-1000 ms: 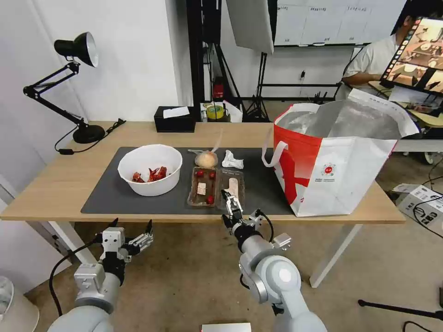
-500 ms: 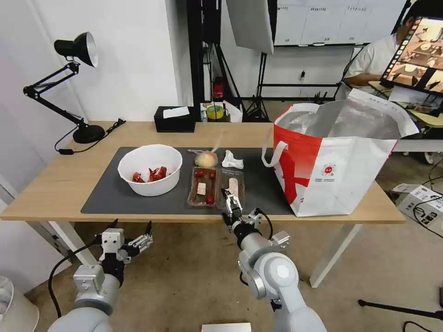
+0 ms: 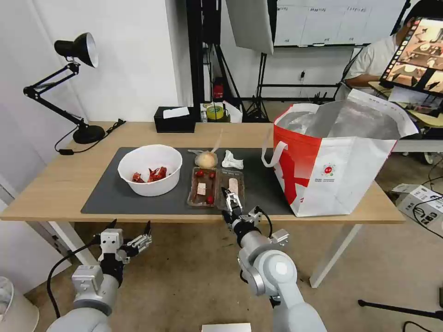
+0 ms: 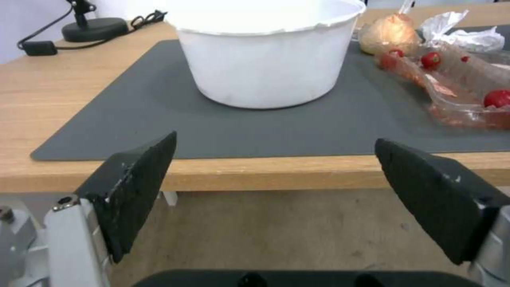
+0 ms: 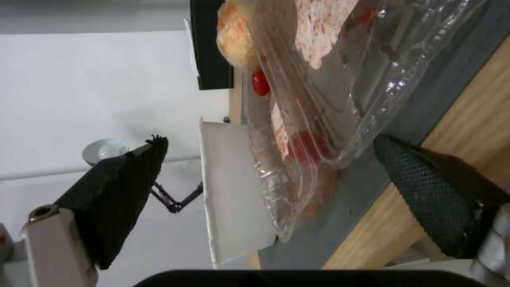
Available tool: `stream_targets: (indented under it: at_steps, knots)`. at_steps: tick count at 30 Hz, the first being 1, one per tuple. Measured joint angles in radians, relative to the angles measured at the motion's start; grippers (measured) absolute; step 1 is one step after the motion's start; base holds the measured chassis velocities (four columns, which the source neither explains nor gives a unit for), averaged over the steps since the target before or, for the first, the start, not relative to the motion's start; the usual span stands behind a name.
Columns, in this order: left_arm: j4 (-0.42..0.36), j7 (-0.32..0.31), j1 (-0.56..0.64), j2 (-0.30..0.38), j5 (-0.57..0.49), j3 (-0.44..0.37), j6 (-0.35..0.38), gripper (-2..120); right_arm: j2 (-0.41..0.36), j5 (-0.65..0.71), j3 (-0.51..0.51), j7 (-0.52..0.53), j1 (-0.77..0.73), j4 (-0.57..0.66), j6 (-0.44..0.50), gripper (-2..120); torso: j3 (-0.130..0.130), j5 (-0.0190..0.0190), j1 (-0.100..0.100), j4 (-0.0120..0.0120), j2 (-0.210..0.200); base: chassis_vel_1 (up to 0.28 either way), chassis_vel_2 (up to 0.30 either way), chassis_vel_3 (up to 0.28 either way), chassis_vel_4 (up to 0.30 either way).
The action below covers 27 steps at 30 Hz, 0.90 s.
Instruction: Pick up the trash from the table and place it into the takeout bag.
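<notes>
Right gripper (image 3: 229,201) sits at the near edge of the long light-wood table (image 3: 55,189), lower centre of the head view, jaws spread wide, one finger above and one below the near end of the clear plastic clamshell tray with food bits (image 3: 215,186), not closed on it. The right wrist view shows that tray (image 5: 318,99) between the black pads (image 5: 125,191), tray resting on the dark grey mat (image 5: 425,91). Left of it on the mat stands the white round bowl with red shell scraps (image 3: 150,175); behind the tray lie the clear-bagged tan bun (image 3: 206,159) and crumpled white tissue (image 3: 231,160). The large red-and-white takeout bag (image 3: 332,161) stands open at right. Left gripper (image 3: 129,229) is held in front of the near table edge, lower left, jaws wide, nothing in them.
</notes>
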Motion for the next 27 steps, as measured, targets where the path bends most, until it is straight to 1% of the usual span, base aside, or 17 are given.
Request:
stream_targets:
  at_steps: [7, 27]
  knots:
    - [-0.009, 0.000, 0.015, -0.006, 0.001, -0.005, -0.003, 100, 0.000, -0.016, 0.001, -0.019, -0.011, 0.006, 0.000, 100, 0.000, 0.0001, 0.000, 0.0001, 0.000, 0.000, 0.000, 0.000, 0.000]
    - [-0.043, 0.001, 0.055, -0.023, 0.007, -0.022, -0.014, 100, -0.001, -0.056, 0.003, -0.031, -0.012, 0.020, 0.006, 100, 0.000, 0.0000, 0.000, 0.0001, 0.000, 0.000, 0.000, 0.000, 0.000]
